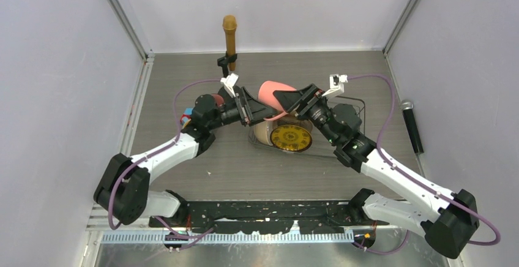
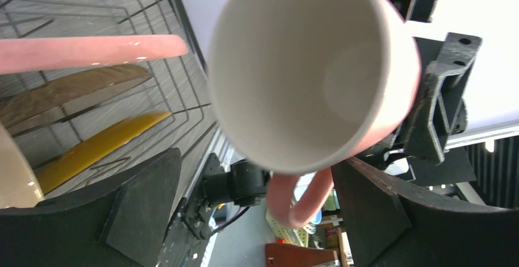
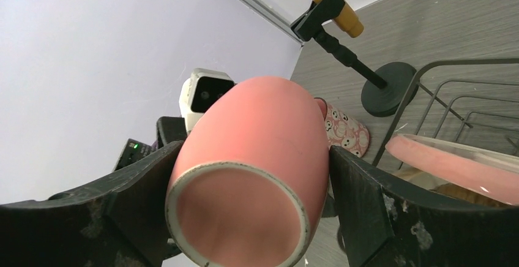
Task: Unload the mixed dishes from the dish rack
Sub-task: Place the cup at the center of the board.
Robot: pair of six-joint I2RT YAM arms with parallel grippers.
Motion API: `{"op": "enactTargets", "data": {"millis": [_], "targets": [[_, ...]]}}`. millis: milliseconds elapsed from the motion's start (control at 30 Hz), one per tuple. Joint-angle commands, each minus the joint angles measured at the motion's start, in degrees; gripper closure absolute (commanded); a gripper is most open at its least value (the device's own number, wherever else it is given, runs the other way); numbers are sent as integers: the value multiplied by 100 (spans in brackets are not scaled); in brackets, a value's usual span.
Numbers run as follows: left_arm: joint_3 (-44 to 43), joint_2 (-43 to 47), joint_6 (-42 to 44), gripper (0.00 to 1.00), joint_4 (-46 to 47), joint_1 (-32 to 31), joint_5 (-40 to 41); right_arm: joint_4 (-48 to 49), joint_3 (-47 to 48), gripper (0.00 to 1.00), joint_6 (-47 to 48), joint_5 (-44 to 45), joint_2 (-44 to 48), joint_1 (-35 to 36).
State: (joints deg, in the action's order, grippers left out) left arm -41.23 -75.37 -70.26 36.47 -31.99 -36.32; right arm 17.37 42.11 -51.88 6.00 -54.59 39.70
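A pink mug with a cream inside hangs in the air above the black wire dish rack. My right gripper is shut on its body, one finger on each side. My left gripper is open, and the mug's handle hangs between its spread fingers without touching them. In the rack stand a large pink plate, a brownish bowl, a yellow patterned plate and a cream bowl.
A microphone stand with a tan microphone stands behind the rack, its round base beside the rack's corner. A pink patterned mug stands on the table near that base. A black microphone lies at the right. Toy blocks sit by my left arm.
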Motion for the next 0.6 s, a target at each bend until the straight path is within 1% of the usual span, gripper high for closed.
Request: {"op": "enactTargets", "data": {"millis": [0, 67, 200, 367, 433, 467, 533, 567], "targets": [[-137, -153, -505, 8, 1302, -82, -117, 1454, 79, 81, 59, 234, -168, 197], [-139, -243, -599, 18, 1477, -93, -142, 1589, 62, 81, 62, 283, -257, 276], [-114, -381, -836, 50, 1843, -103, -169, 1654, 12, 81, 109, 504, -290, 353], [-89, -452, -972, 81, 2054, -106, -132, 1783, -125, 81, 93, 530, -302, 386], [-51, -480, -1044, 99, 2163, -116, -71, 1818, -184, 81, 34, 515, -306, 386], [-25, -498, -1086, 100, 2229, -130, -26, 1804, -198, 81, 19, 507, -307, 388], [16, -553, -1190, 100, 2453, -140, 15, 1713, -217, 74, -4, 480, -294, 389], [40, -583, -1253, 100, 2601, -140, 23, 1676, -231, 61, -6, 461, -273, 387]]}}
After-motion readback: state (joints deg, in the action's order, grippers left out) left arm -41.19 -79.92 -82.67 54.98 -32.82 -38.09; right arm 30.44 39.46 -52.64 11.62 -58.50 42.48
